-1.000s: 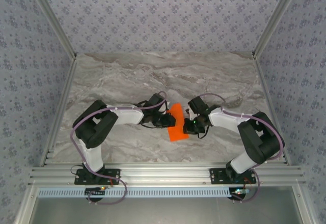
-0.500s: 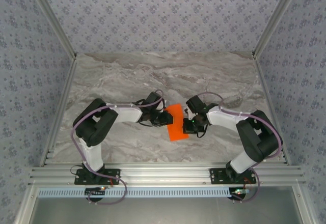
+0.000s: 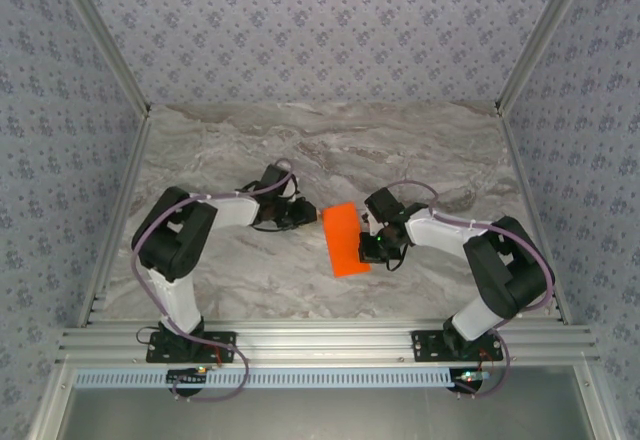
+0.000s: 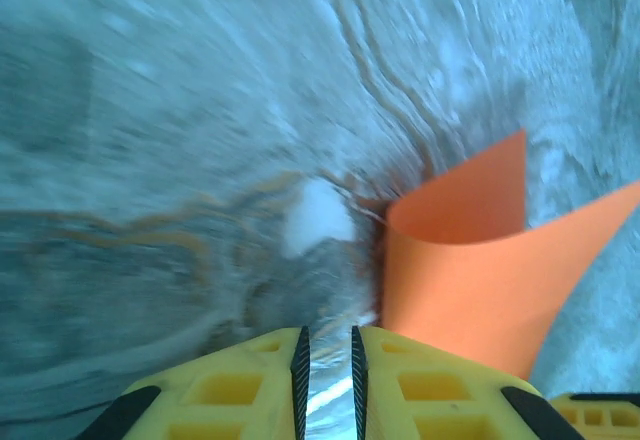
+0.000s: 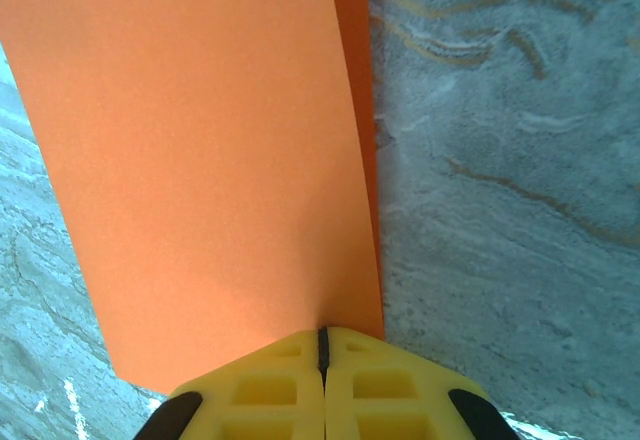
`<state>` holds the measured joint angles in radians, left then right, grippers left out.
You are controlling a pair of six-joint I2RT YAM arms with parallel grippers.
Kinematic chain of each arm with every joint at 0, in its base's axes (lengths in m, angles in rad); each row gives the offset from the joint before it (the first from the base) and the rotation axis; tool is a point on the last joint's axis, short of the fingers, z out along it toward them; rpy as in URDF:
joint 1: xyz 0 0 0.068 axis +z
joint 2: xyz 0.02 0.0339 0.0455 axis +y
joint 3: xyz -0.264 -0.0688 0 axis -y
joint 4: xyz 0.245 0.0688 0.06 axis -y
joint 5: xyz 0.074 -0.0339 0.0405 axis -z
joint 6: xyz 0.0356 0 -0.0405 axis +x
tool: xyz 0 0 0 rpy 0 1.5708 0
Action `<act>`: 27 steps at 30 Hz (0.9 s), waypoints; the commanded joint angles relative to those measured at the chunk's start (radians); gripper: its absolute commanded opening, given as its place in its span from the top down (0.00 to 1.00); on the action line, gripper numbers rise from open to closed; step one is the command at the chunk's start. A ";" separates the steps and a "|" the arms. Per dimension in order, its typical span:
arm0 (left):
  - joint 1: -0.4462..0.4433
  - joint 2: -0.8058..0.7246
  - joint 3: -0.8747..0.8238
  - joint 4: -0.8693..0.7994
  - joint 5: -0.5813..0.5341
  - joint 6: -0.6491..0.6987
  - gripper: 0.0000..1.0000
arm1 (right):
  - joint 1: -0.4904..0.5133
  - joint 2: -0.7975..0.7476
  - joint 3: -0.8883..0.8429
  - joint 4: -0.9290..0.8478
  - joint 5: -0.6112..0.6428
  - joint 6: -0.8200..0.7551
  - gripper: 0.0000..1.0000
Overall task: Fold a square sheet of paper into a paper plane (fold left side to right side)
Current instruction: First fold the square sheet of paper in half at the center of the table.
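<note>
My left pincer point(image 3: 305, 216) has pulled back leftward off the square sheet of paper point(image 3: 343, 240), jaws narrowly parted and empty. The orange sheet lies in the middle of the marble table point(image 3: 420, 160), folded over into a strip, its top flap curling up. My right pincer point(image 3: 370, 249), shut tight, presses the strip's right edge. I judge the left-to-right fold laid but not yet creased

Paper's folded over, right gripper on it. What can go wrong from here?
1. The paper loops open at the fold in the left wrist view, uncreased; it may spring back if the right gripper lifts.
2. In the right wrist view the lower layer peeks past the top edge; creasing now would likely lock in that offset.
</note>
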<state>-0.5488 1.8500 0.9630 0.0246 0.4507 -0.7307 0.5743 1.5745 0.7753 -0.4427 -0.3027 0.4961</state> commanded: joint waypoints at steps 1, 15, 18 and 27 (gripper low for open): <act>-0.006 -0.105 -0.023 -0.020 -0.009 0.053 0.79 | -0.005 0.059 -0.046 -0.100 0.148 -0.013 0.96; -0.125 0.079 0.113 0.079 0.080 0.038 0.79 | -0.003 0.065 -0.040 -0.113 0.154 -0.018 0.96; -0.120 0.102 0.138 0.026 0.026 0.091 0.79 | -0.003 0.060 -0.041 -0.117 0.155 -0.018 0.96; -0.105 0.165 0.133 0.045 -0.035 0.094 0.79 | -0.002 0.054 -0.042 -0.134 0.167 -0.016 0.96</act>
<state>-0.6621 1.9732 1.0851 0.0761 0.4740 -0.6624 0.5747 1.5764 0.7788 -0.4496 -0.3019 0.4957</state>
